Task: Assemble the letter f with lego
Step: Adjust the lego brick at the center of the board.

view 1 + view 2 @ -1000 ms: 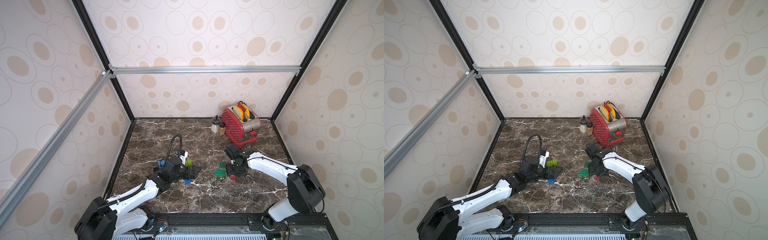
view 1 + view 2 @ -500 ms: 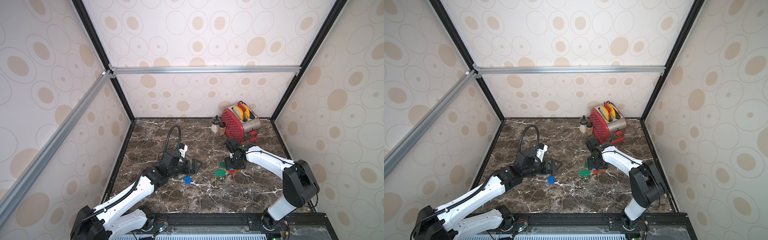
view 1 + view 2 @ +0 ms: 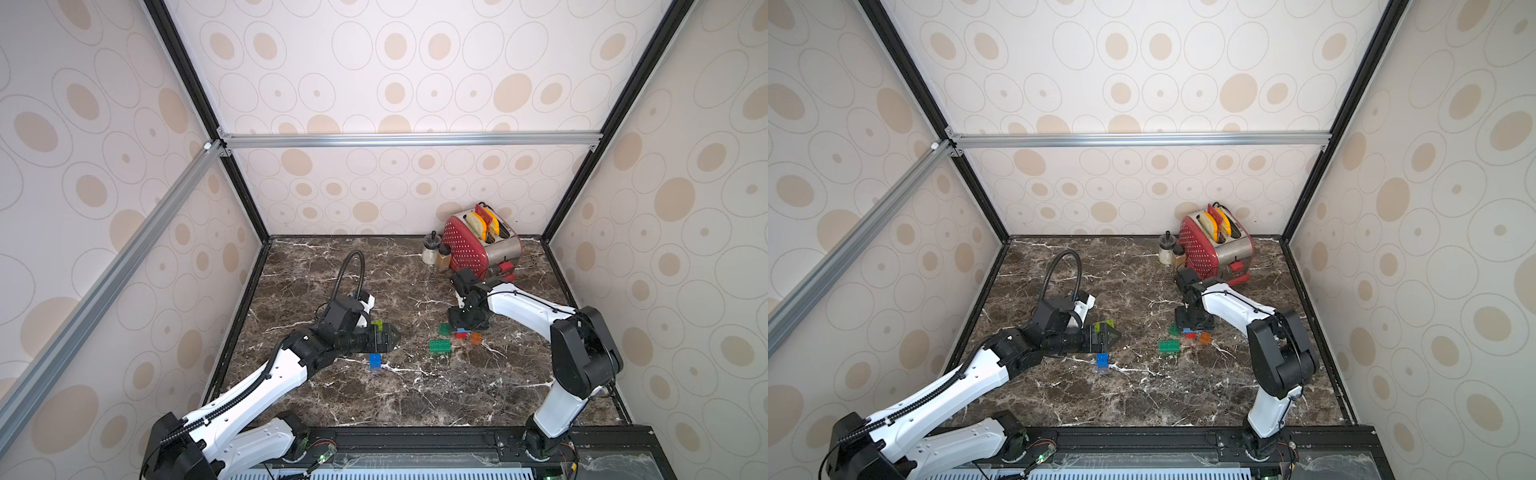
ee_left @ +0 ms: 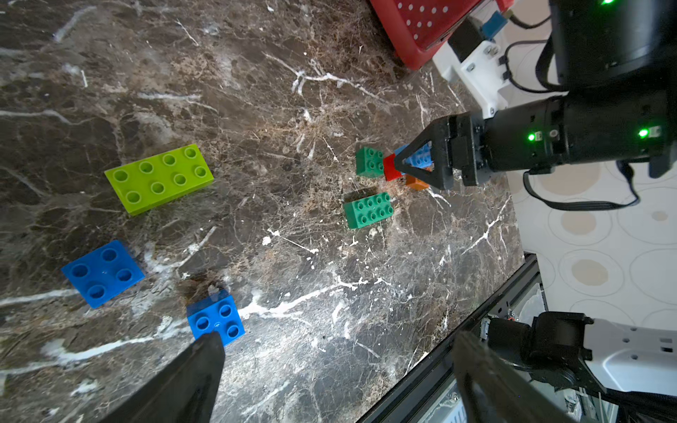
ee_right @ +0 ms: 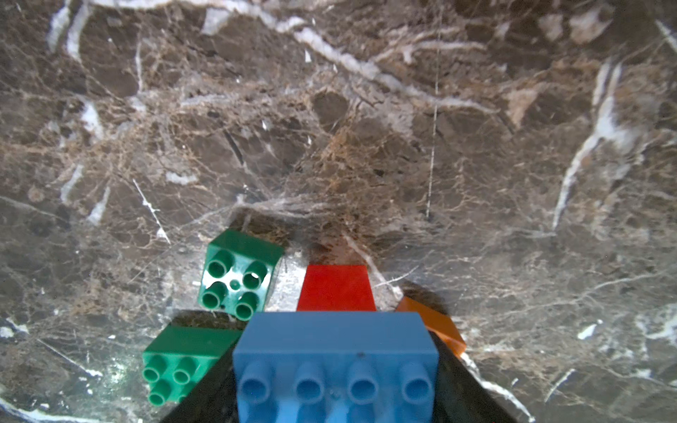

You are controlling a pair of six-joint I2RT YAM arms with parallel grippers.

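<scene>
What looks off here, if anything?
Nothing spilled or broken. The small dark green brick sits skewed beside the red brick, out of line with the dark green oblong brick. The right tool grips a blue oblong brick.

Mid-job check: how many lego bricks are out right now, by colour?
Blue bricks: 3, counting the blue oblong brick in the right tool
Dark green bricks: 2
Lime green brick: 1
Red brick: 1
Orange brick: 1
Total: 8 in view
</scene>
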